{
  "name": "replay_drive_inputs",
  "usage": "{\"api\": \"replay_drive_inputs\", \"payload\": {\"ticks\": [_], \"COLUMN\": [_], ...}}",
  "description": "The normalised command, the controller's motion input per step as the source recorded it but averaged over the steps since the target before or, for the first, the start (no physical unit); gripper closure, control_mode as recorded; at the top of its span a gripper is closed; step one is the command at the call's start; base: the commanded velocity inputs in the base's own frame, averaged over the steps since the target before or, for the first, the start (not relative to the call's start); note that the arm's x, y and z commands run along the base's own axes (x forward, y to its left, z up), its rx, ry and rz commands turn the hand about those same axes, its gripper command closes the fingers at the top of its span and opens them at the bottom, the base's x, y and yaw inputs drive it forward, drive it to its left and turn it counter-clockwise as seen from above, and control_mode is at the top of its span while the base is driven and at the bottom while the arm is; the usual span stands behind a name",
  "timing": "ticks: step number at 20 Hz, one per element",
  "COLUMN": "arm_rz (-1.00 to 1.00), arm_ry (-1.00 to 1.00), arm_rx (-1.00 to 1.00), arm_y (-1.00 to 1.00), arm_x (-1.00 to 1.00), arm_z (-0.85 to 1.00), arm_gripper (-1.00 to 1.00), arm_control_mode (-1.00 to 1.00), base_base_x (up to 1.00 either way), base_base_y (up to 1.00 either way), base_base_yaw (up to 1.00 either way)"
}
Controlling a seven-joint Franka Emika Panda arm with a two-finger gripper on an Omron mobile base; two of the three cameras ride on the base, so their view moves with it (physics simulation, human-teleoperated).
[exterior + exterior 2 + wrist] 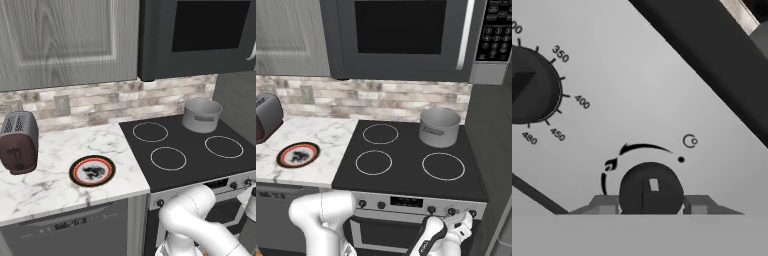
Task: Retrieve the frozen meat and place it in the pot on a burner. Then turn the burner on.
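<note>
I have the hand (pixel 650 207) down at the front panel of the stove (pixel 406 150), at its right end, pressed close against a small dark burner knob (pixel 650 189). In the hand view the two fingers (pixel 607 206) sit one on each side of that knob, touching or all but touching its round edge, so I read the hand as clamped on the knob. The knob carries a small pale mark near its centre, and a curved arrow is printed on the panel above and to its left. A larger dark dial (pixel 532 85) with temperature numbers around it sits further off on the panel.

From the right base view I see the arm reaching low across the stove front, with the hand (pixel 463 227) near the last knob in the row.

The pot (pixel 201 114) stands on the stove's back right burner, upright, its small handle facing forward. I cannot see into it from either base view, so I cannot tell whether the frozen meat is inside.

On the marble table (pixel 60 170) left of the stove, a round plate (pixel 92 170) with a dark print lies flat, and a toaster (pixel 19 142) stands near the wall. A microwave (pixel 401 37) hangs above the stove.
</note>
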Motion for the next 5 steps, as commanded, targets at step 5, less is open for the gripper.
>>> {"api": "replay_drive_inputs", "payload": {"ticks": [5], "arm_rz": [0.00], "arm_ry": [0.01], "arm_rx": [-0.31], "arm_y": [0.11], "arm_x": [0.00], "arm_z": [0.00], "arm_gripper": [1.00], "arm_control_mode": [-1.00], "base_base_x": [0.00], "base_base_y": [0.00], "base_base_yaw": [0.00]}}
